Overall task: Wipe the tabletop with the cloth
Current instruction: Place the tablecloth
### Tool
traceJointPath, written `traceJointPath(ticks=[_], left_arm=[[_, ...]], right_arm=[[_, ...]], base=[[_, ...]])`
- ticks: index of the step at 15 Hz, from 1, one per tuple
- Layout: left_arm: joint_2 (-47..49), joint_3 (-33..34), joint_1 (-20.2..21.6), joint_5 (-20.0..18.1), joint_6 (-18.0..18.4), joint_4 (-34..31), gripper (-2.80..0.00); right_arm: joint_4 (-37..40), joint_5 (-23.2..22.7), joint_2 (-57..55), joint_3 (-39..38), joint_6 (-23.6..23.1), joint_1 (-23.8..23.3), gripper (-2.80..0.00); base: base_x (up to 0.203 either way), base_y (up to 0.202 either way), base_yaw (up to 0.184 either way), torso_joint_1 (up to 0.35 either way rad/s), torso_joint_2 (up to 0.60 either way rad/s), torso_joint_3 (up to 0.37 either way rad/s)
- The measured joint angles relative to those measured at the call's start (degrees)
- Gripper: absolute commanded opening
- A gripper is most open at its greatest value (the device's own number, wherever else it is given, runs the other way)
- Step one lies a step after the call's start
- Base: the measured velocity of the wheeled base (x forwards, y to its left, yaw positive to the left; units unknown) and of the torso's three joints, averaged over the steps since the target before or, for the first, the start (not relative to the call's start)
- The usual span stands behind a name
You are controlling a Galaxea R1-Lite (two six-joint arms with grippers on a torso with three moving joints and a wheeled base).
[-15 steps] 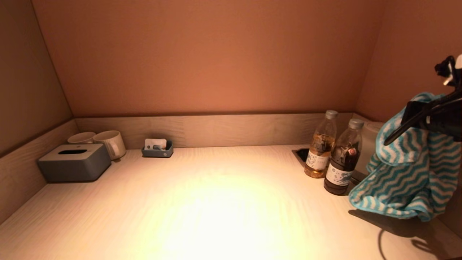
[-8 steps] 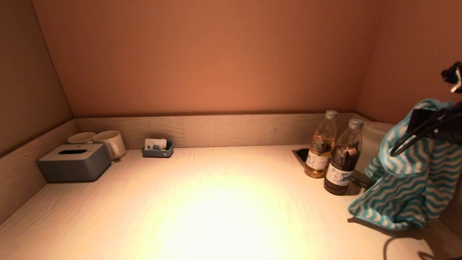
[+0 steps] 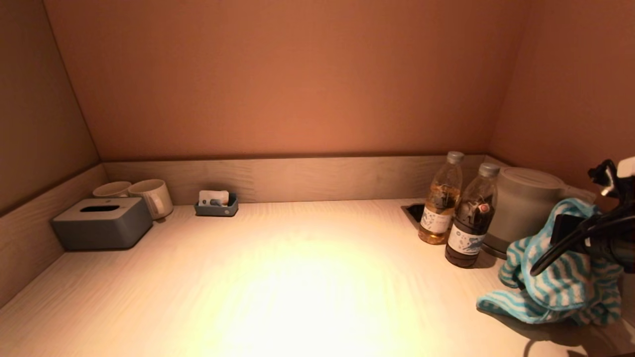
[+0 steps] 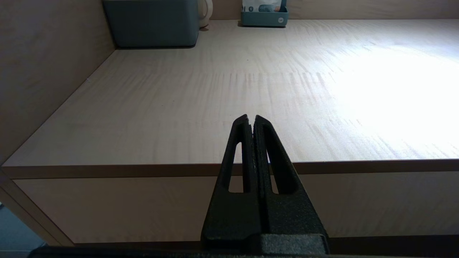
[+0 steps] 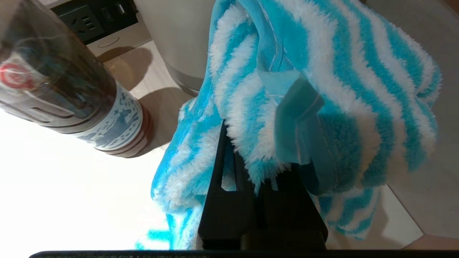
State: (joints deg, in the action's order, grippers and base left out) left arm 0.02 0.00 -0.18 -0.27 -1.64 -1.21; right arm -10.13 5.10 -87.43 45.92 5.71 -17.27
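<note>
left gripper (image 4: pixel 250 120): black fingers pressed together with nothing between them, hanging off the near edge of the pale wood-grain tabletop (image 3: pixel 307 277), out of the head view.
right gripper (image 3: pixel 563 230): black fingers clamped on the cloth, low at the tabletop's near right corner.
cloth: fluffy turquoise-and-white wavy-striped cloth (image 3: pixel 555 282), bunched over the fingers, its lower folds resting on the tabletop; the heap trails leftwards, a flat corner pointing at the open middle of the surface.
dark bottle: clear plastic bottle of dark liquid (image 3: pixel 471 223), upright, just left of the cloth, apart from it.
amber bottle: clear plastic bottle about two thirds full of amber liquid (image 3: pixel 440 201), upright, beside and behind the dark one.
kettle: grey lidded kettle (image 3: pixel 523 206), behind the cloth, contents hidden.
socket: black recessed socket panel (image 3: pixel 414 212) behind the bottles.
tissue box: grey box (image 3: pixel 101 223), far left, slot on top.
cups: two cream mugs (image 3: pixel 149 196) behind the box, insides hidden.
tray: small blue-grey tray (image 3: pixel 217 207) holding white packets, against the back wall.
</note>
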Motion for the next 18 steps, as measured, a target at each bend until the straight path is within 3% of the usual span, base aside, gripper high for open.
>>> traceJointPath(ticks=[13,14,18], left_arm=[[0.0,0.0,0.0,0.02,0.02,-0.01,-2.8],[0.0,0.0,0.0,0.02,0.02,-0.02,-2.8],[0.0,0.0,0.0,0.0,0.02,-0.02,-2.8]], right_arm=[[-1.47,0.08,-6.82,-4.48,1.29,-1.63,-2.8],[-1.47,0.21,-7.63,-3.93,1.3,-1.78,0.0],[-1.22,0.63,-10.64,-0.18,1.25,-3.69,0.0]], base=[[0.0,0.0,0.0,0.0,0.0,0.0],[0.0,0.0,0.0,0.0,0.0,0.0],[0.0,0.0,0.0,0.0,0.0,0.0]])
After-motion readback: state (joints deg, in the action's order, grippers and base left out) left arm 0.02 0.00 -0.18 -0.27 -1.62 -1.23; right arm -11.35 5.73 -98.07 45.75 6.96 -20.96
